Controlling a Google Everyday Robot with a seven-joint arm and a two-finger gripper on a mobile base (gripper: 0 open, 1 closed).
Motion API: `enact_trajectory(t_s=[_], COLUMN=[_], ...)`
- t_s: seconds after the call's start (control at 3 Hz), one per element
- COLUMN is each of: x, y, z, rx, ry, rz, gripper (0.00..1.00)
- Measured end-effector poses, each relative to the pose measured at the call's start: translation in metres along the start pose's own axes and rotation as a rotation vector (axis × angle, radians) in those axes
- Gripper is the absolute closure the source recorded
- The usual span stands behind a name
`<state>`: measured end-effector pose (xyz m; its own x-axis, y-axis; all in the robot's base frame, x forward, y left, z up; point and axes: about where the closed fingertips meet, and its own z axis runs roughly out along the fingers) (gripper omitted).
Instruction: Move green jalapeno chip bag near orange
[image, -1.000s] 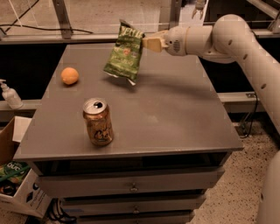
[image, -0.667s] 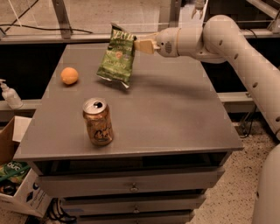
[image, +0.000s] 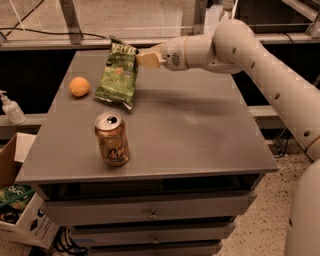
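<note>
Upper centre: the tan gripper (image: 145, 59) pinches 1 corner of the glossy green jalapeno chip bag (image: 117, 75); your swinging bag may knock the round orange fruit (image: 79, 86) away.

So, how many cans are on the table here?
1: the bronze soda can stands upright front-left; the gripper holds the green jalapeno chip bag behind it.

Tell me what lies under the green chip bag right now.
The green jalapeno chip bag hangs from the claw, gripped at its upper corner. Below it only grey table and its shadow show. The strip behind its lower edge is covered.
</note>
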<state>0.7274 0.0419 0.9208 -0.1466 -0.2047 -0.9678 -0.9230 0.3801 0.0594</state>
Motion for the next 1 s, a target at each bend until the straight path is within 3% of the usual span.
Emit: enact_trajectory(t_s=[0.67, 1.0], x=[0.009, 0.012], y=[0.016, 0.017], z=[0.030, 0.039], rx=[-0.013, -0.008], ry=[0.062, 0.096], rz=[0.011, 0.014], gripper=[1.00, 0.82])
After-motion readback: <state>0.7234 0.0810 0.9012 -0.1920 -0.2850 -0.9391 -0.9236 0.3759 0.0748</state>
